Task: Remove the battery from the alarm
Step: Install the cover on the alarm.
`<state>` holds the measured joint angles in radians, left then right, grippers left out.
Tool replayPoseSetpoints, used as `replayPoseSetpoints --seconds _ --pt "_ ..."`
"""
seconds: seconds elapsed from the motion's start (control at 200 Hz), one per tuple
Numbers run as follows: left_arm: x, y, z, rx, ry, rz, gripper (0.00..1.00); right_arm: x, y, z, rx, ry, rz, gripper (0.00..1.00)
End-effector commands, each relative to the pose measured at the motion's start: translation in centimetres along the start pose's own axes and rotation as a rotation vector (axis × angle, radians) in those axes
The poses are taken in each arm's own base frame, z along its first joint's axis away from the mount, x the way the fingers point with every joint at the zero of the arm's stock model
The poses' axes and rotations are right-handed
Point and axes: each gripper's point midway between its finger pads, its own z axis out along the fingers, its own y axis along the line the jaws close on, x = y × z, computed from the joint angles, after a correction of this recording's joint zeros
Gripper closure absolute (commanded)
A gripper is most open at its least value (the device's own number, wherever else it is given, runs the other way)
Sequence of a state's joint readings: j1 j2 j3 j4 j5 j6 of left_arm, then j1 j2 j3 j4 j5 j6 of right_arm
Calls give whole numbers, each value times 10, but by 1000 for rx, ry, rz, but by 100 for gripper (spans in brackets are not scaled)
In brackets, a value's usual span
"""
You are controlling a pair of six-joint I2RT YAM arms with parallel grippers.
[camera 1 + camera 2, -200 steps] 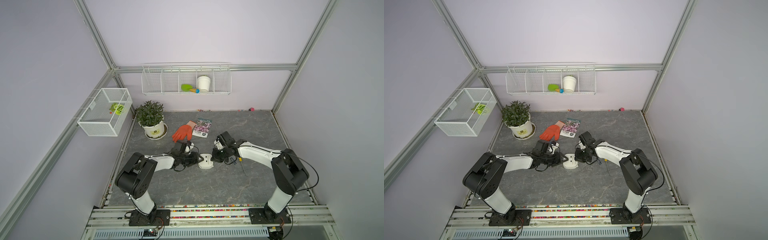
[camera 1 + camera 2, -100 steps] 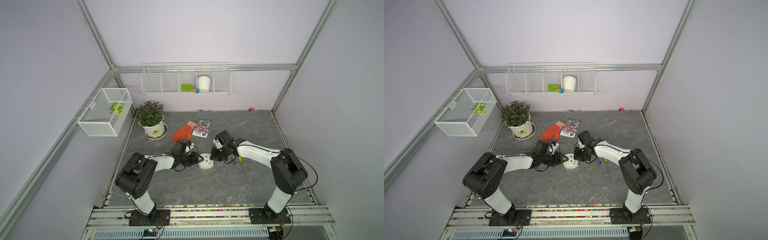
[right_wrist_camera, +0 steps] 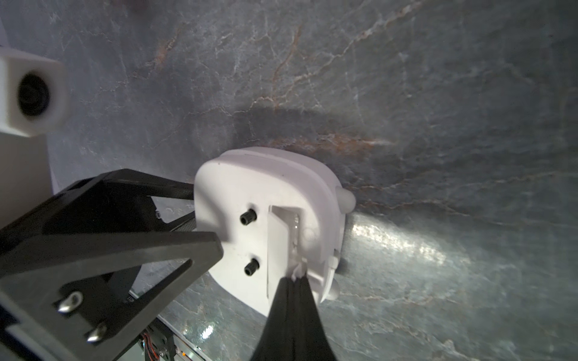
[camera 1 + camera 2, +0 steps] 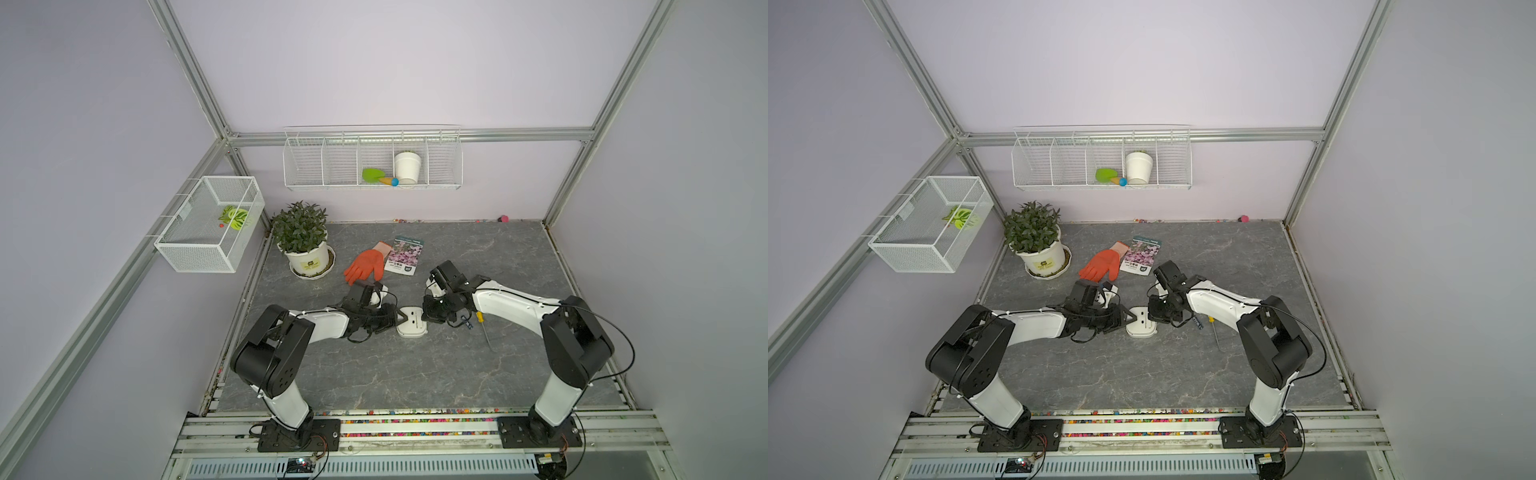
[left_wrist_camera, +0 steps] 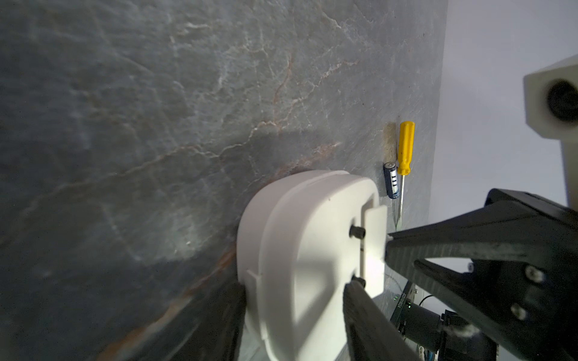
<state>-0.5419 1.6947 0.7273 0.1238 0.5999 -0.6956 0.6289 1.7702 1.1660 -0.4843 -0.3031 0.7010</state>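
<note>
Tabletop (image 4: pixel 395 374) of grey marble within lilac walls (image 4: pixel 374 62); left gripper (image 4: pixel 402 322) clamps the alarm (image 4: pixel 412 329), right gripper (image 3: pixel 294 278) closed at its cover (image 3: pixel 278 250); battery (image 5: pixel 392 181) beside screwdriver (image 5: pixel 405 147).

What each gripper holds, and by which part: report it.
Left gripper: the alarm, clamped at its edge. Right gripper: the white cover, pinched by its end tab.

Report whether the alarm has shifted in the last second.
No. The alarm lies where it did, the same gap from the screwdriver in a top view.
</note>
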Motion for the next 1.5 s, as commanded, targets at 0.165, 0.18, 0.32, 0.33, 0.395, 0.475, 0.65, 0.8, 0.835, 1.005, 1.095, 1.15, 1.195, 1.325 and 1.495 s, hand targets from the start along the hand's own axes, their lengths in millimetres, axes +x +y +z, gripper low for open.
replayPoseSetpoints --seconds 0.165,0.18,0.32,0.33,0.395,0.475,0.65,0.8,0.835,1.005,1.095,1.15,1.195,1.325,1.495 --pt "2 1 3 4 6 10 45 -4 0 -2 22 -7 -15 100" --pt "2 1 4 4 5 9 45 -4 0 -2 21 -6 -15 100" --pt "2 0 4 6 6 11 45 -3 1 0 11 3 -9 100" --pt "2 1 4 4 5 10 45 -3 1 0 10 3 -9 100" --pt "2 1 3 4 5 9 45 -3 1 1 11 4 -10 100" --pt "2 1 3 5 6 8 45 -3 -1 1 20 3 -10 100" --pt "2 0 3 6 6 10 45 -3 -2 2 25 1 -7 100" --pt "3 0 4 6 8 10 45 -2 -2 5 26 7 -5 100" --pt "3 0 3 7 8 9 45 -2 -3 6 28 10 -5 100" --pt "3 0 3 8 8 9 45 -1 -3 8 24 15 0 99" --pt "4 0 4 10 9 10 45 -2 -1 7 14 7 2 100" --pt "4 0 4 9 11 10 45 -3 0 7 12 4 4 99" --pt "4 0 4 10 10 10 45 -3 0 8 8 4 6 99" --pt "4 0 4 10 12 9 45 -2 5 10 -19 13 13 99" --pt "4 0 4 13 11 9 45 -1 7 10 -34 20 22 98"
